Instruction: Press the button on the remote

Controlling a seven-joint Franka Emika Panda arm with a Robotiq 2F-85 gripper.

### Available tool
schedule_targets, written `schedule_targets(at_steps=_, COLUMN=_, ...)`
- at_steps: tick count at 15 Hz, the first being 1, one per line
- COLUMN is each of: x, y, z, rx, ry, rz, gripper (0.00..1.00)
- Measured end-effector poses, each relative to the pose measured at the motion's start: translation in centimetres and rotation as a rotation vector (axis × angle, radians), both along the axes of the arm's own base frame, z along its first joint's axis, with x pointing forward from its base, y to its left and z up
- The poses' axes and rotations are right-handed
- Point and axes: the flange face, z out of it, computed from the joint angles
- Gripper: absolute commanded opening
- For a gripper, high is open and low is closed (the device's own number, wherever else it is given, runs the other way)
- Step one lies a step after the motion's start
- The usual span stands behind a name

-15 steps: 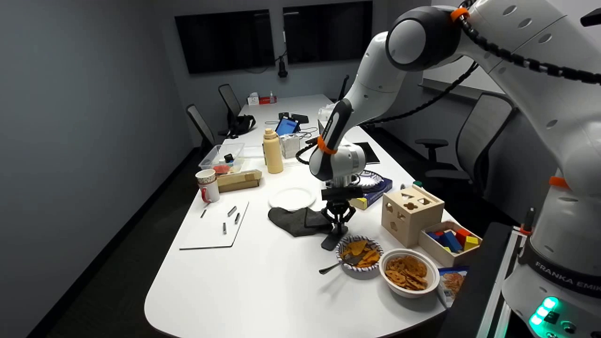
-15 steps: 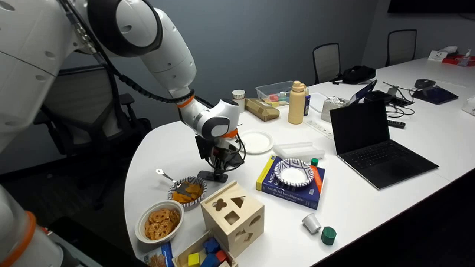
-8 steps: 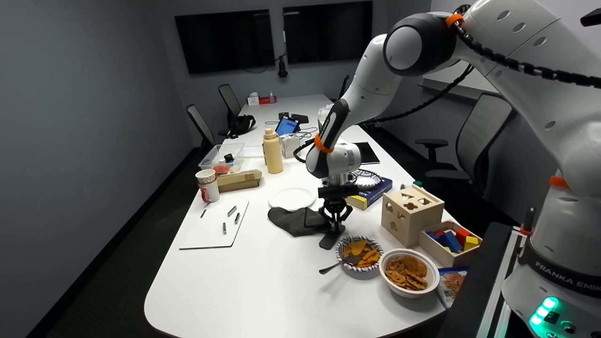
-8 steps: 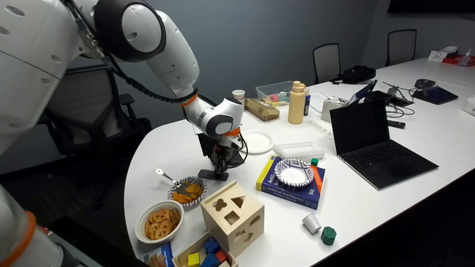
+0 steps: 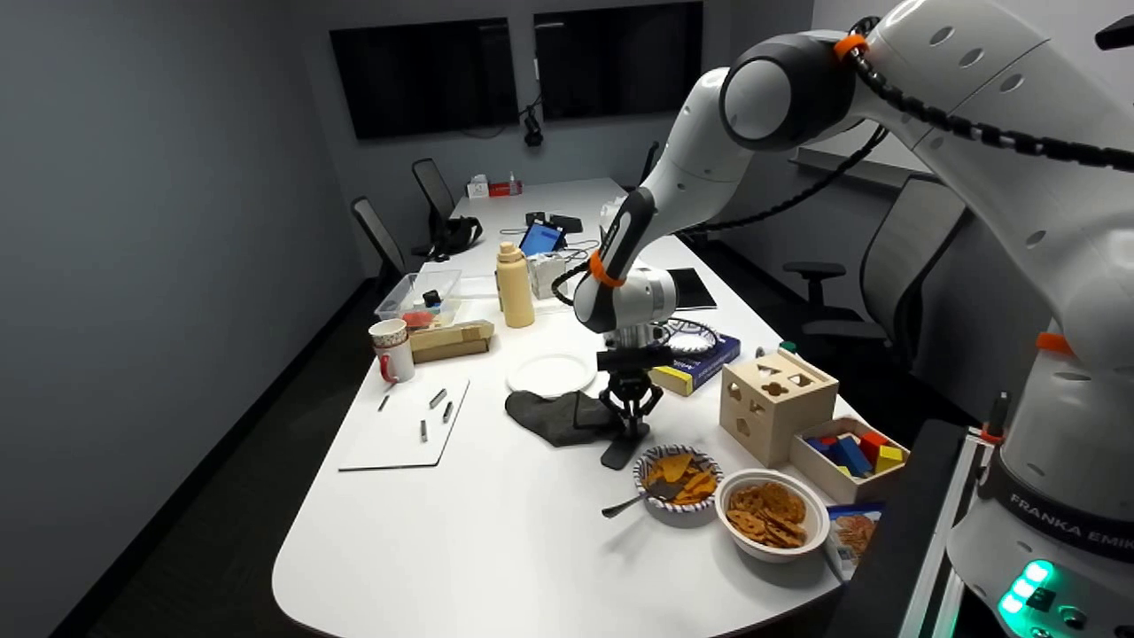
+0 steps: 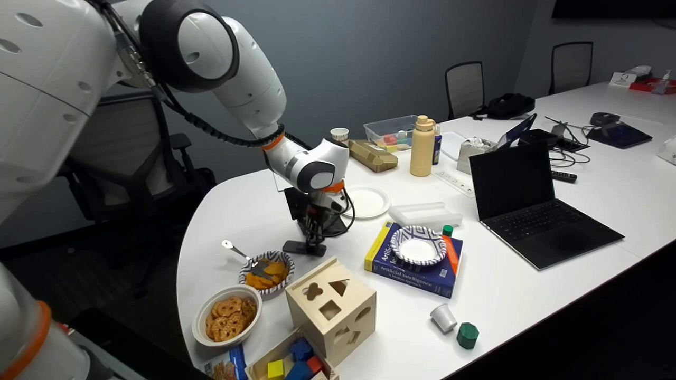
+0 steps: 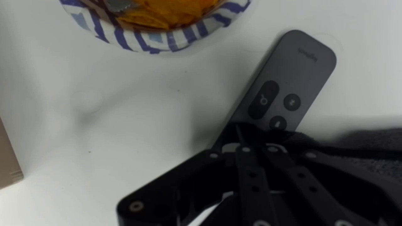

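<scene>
The remote is a slim dark grey bar lying flat on the white table. It shows in both exterior views (image 5: 623, 450) (image 6: 294, 247) and in the wrist view (image 7: 301, 66). In the wrist view its far end, an oval button and two round buttons are visible; the near part is hidden under my fingers. My gripper (image 7: 263, 138) points down at the remote with its fingers together and nothing visible between them. In both exterior views the gripper's tips (image 5: 633, 425) (image 6: 315, 244) are at the remote's upper surface; I cannot tell whether a button is pressed.
A patterned bowl of chips (image 5: 680, 478) stands close to the remote, with a bowl of crackers (image 5: 772, 516) beyond it. A dark cloth (image 5: 554, 418) lies beside the gripper. A wooden shape box (image 6: 331, 311) and a book with a bowl (image 6: 414, 264) stand nearby.
My gripper has shifted slightly left in an exterior view, away from the chip bowl. The remote has slid a little the same way under it. The fingers stay together.
</scene>
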Motion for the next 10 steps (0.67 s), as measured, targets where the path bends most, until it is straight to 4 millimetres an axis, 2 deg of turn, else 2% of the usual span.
schedule_targets(at_steps=4, x=0.5, y=-0.2, z=0.5, rx=-0.02, ry=-0.038, rz=-0.001, gripper=0.0)
schedule_targets(at_steps=8, x=1.0, y=0.1, z=3.3, rx=-0.046, ry=-0.091, rz=0.011, gripper=0.0)
schedule_targets(at_steps=9, x=1.0, y=0.2, z=4.3, rx=-0.052, ry=-0.1, rz=0.017, gripper=0.26)
schedule_targets(at_steps=10, x=1.0, y=0.3, z=5.4, rx=-0.058, ry=-0.111, rz=0.023, gripper=0.27)
